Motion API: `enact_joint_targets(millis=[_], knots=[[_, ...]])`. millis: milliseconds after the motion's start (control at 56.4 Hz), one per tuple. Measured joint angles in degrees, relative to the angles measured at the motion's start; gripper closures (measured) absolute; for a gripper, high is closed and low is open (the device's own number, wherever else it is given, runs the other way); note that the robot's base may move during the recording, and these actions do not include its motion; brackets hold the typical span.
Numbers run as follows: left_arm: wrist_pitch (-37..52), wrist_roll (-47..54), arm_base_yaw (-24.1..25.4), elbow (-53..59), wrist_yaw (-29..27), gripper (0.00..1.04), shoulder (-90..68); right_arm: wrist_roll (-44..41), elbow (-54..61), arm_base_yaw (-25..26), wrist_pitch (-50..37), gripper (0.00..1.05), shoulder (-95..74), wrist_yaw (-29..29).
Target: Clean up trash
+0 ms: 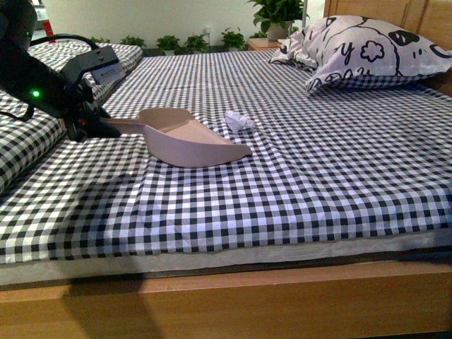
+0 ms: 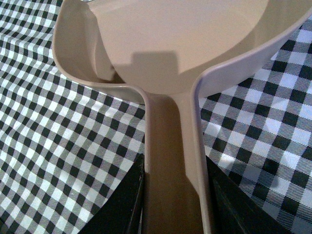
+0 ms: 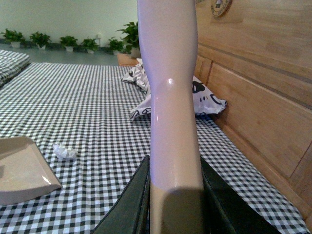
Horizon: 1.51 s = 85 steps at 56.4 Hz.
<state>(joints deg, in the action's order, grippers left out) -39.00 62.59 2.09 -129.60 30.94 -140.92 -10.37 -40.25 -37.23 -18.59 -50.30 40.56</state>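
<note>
L gripper was clamped on the dustpan by its handle, w/ the pan resting on the checked bed. Trash, a white wad, lay on the sheet just beside the pan's mouth, not inside. Pillow at far right. R gripper, seen in wrist view only, gripped a pale handle; tool end unseen. Task looked barely begun: wad not yet swept in.

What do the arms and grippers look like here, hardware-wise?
Left arm: glossy black shell, small green light, grey box-shaped module with a white label, black cable looping above. Left gripper fingers and right gripper fingers: flat, dark wedges. Right arm body not visible.
</note>
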Motion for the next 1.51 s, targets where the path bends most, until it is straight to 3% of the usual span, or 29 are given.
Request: enact_joint_targets(millis=[89, 160, 213, 284, 461, 638, 904, 1312, 1507], knots=[[0.0, 0.1, 0.0, 0.0, 0.0, 0.76, 0.0, 1.4, -0.8, 0.0, 2.6, 0.83, -0.3, 1.1], [0.0, 0.1, 0.0, 0.0, -0.1, 0.76, 0.0, 6.9, -5.8, 1.1, 16.1, 0.83, -2.2, 3.3], [0.0, 0.2, 0.0, 0.0, -0.1, 0.76, 0.0, 12.0, -9.8, 4.1, 27.1, 0.83, -4.7, 0.8], [0.0, 0.2, 0.0, 0.0, -0.1, 0.76, 0.0, 15.3, -11.6, 8.2, 31.3, 0.83, -8.5, -3.4], [0.0, 0.2, -0.1, 0.0, -0.1, 0.76, 0.0, 14.0, -19.7, 16.0, 25.0, 0.83, -24.0, -12.0], [0.0, 0.2, -0.1, 0.0, -0.1, 0.76, 0.0, 9.9, -32.8, 17.5, 23.0, 0.83, -40.8, -16.2], [0.0, 0.2, -0.1, 0.0, -0.1, 0.76, 0.0, 0.2, -52.7, 16.5, 31.0, 0.83, -64.4, -14.3], [0.0, 0.2, -0.1, 0.0, -0.1, 0.76, 0.0, -10.1, -66.4, 16.1, 33.6, 0.83, -77.1, -6.2], [0.0, 0.2, -0.1, 0.0, -0.1, 0.76, 0.0, -7.2, -69.3, 14.2, 41.5, 0.83, -82.2, -10.6]])
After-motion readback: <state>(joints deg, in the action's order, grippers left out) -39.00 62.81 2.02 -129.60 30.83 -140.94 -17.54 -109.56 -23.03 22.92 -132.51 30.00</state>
